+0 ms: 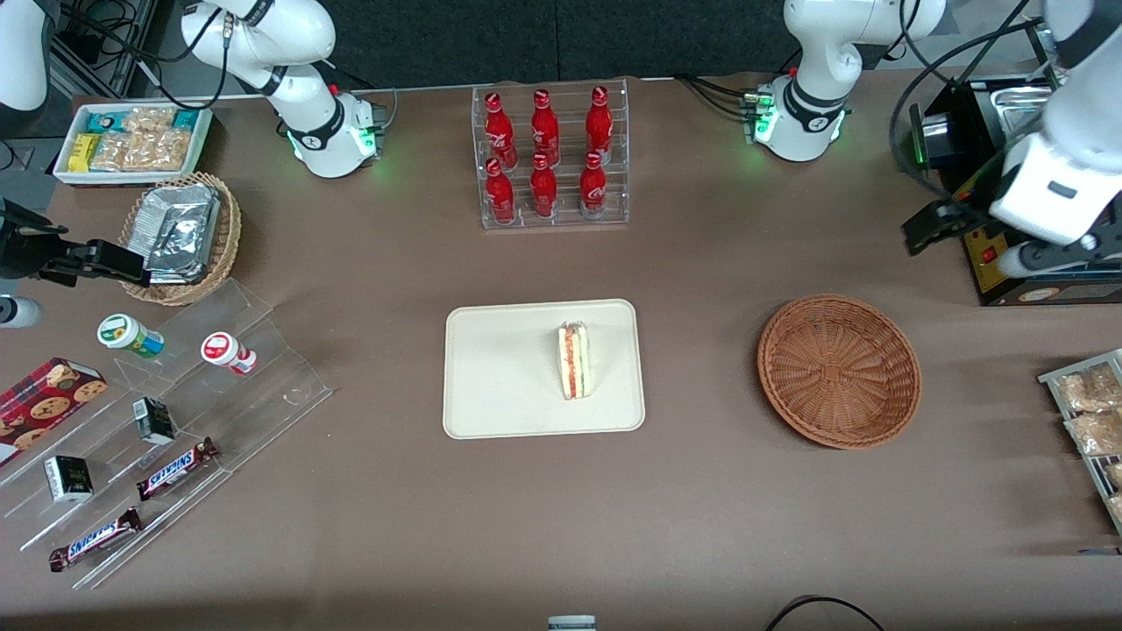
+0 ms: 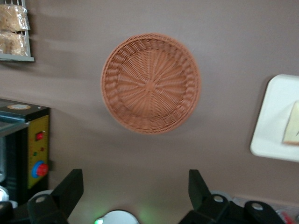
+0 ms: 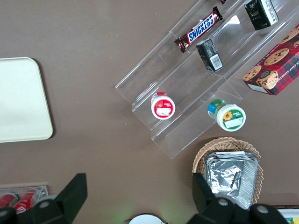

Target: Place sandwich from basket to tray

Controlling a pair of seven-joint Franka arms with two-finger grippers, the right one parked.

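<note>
The sandwich stands on its edge on the cream tray, its red, orange and green layers facing up. The reddish-brown wicker basket sits beside the tray toward the working arm's end of the table, with nothing in it. My left gripper hangs high above the table, farther from the front camera than the basket, near a black machine. It is open, with nothing between its fingers. The left wrist view looks down on the basket, a corner of the tray and a bit of the sandwich.
A clear rack of red bottles stands farther from the front camera than the tray. The black machine and a rack of snack packets flank the basket. Clear steps with snacks and a tan foil-packet basket lie toward the parked arm's end.
</note>
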